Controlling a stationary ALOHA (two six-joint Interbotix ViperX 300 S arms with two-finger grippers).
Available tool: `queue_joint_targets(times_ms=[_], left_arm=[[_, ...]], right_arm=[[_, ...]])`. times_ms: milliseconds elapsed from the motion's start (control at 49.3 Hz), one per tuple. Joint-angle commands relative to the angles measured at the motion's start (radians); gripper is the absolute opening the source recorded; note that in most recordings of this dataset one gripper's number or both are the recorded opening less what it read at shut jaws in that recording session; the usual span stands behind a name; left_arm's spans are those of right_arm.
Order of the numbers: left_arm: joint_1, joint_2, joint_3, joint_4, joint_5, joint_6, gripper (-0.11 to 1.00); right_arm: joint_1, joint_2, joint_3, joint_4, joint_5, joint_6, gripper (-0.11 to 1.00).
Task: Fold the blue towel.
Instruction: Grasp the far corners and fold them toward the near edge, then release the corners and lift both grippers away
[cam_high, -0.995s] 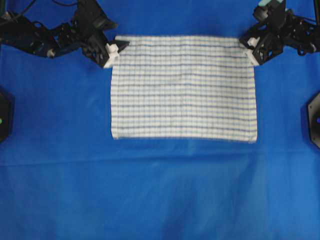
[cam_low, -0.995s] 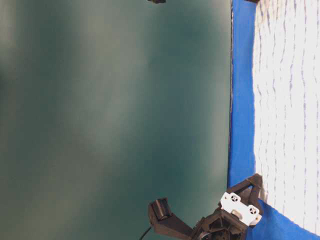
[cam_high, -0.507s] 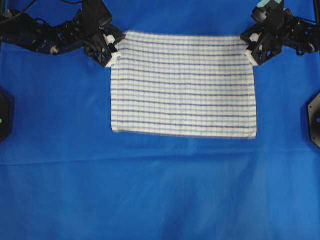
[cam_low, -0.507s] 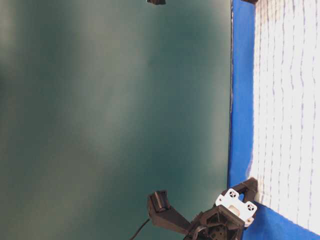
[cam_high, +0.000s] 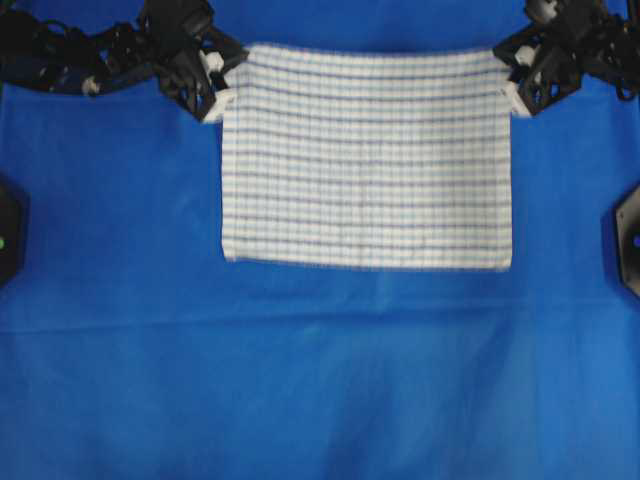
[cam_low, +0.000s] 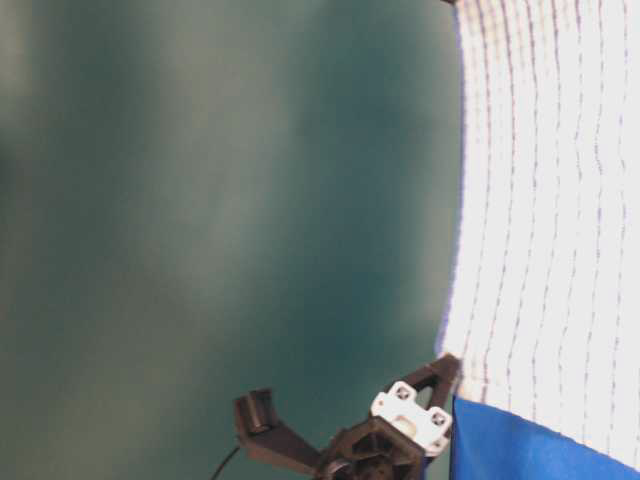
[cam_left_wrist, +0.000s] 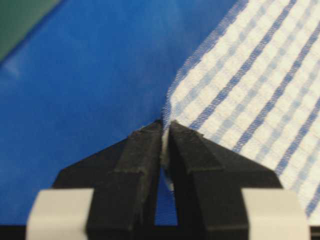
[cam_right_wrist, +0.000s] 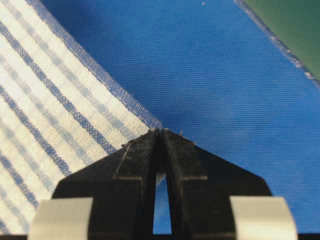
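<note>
**A:** Both grippers have the blue-striped white towel (cam_high: 366, 160) pinched. Your left gripper (cam_high: 216, 82) is clamped on one far corner, your right gripper (cam_high: 512, 78) on the other. The wrist views show each pair of jaws pressed together with only a thin sliver of cloth between the tips.

**B:** Where does the rest of the towel sit?

**A:** It hangs away from the fingertips toward the near side, between the two grippers. Its far edge looks raised off the solid-blue cloth (cam_high: 320, 390), while its near edge lies flat on that cloth, well away from both grippers.

**B:** So how do you carry the fold well?

**A:** Judging from the grip, very little fabric is caught, so move gently and avoid jerks that could tug a corner free. Keep both grippers level with each other and the same distance apart, so the edge between them stays taut without stretching. Bring them toward the near edge together, then lower until corner meets corner before you let go.
</note>
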Motion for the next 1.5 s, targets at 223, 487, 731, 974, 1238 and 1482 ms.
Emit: queue_joint_targets(times_ms=[223, 487, 731, 974, 1238, 1482], left_arm=[[-0.026, -0.043, -0.009, 0.000, 0.020, 0.003, 0.03], [-0.160, -0.109, 0.051, 0.000, 0.074, -0.009, 0.03], [-0.328, -0.143, 0.104, -0.003, 0.078, -0.014, 0.03], [-0.462, -0.141, 0.114, -0.006, 0.121, -0.015, 0.03], [-0.561, -0.147, 0.137, -0.006, 0.152, -0.092, 0.03], [-0.586, -0.155, 0.156, -0.006, 0.153, -0.123, 0.03]], right_arm=[[0.015, -0.086, 0.003, 0.005, 0.040, 0.015, 0.05], [0.201, -0.186, 0.060, 0.066, 0.121, 0.067, 0.05], [0.414, -0.310, 0.130, 0.089, 0.187, 0.192, 0.05], [0.603, -0.337, 0.143, 0.087, 0.268, 0.314, 0.05], [0.741, -0.324, 0.146, 0.089, 0.288, 0.399, 0.05], [0.770, -0.304, 0.146, 0.089, 0.313, 0.425, 0.05]])
